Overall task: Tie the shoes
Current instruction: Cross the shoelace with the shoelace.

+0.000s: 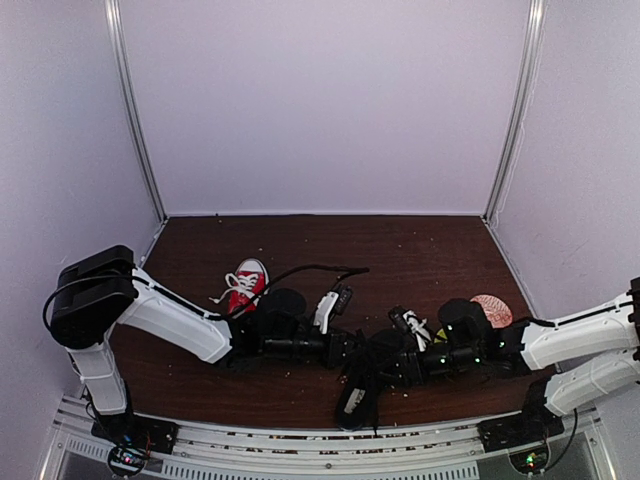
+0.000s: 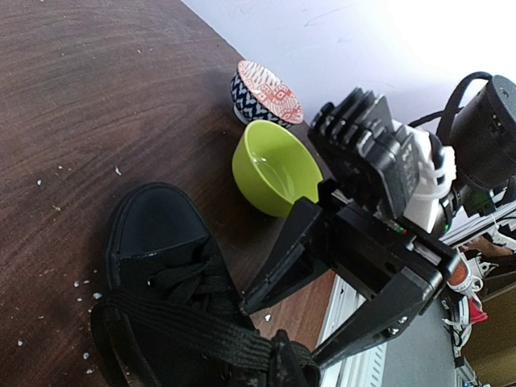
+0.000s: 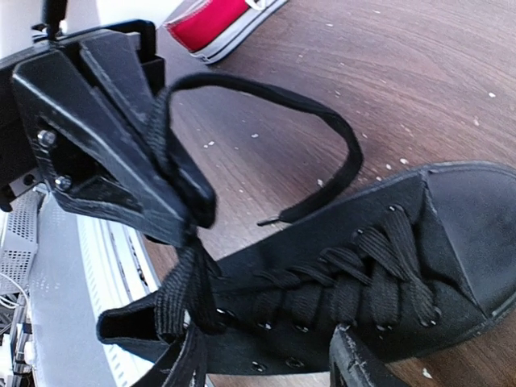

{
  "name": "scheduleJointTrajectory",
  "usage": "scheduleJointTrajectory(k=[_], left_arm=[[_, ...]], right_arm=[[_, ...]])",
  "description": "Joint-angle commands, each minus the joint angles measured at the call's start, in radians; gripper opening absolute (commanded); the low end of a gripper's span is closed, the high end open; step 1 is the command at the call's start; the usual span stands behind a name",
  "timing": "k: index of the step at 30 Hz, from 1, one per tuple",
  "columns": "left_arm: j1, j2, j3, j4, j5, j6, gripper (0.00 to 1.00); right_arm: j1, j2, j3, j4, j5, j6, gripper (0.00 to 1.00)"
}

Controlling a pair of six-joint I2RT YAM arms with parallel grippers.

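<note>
L jaws pinch black lace (image 3: pixel 343 133); R jaws spread over black shoe (image 3: pixel 322 230).

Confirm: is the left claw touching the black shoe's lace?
Touching. The right wrist view shows the left claw shut on the black lace; the lace passes between its fingers and loops out over the table.

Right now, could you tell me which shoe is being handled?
The black shoe: the left gripper pinches its lace, while the red sneaker lies apart.
</note>
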State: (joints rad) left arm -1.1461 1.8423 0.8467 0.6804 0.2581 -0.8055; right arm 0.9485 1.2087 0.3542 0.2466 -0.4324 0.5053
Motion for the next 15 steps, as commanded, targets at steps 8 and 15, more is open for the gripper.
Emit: scheduleJointTrajectory(k=[8, 15], left_arm=[[0.002, 0.004, 0.013, 0.038, 0.003, 0.021, 0.0], [0.002, 0.003, 0.012, 0.039, 0.004, 0.022, 0.0]], right_arm=[[0.021, 0.058, 0.057, 0.09, -0.036, 0.032, 0.52], [0.026, 0.091, 0.076, 0.119, -0.043, 0.051, 0.52]])
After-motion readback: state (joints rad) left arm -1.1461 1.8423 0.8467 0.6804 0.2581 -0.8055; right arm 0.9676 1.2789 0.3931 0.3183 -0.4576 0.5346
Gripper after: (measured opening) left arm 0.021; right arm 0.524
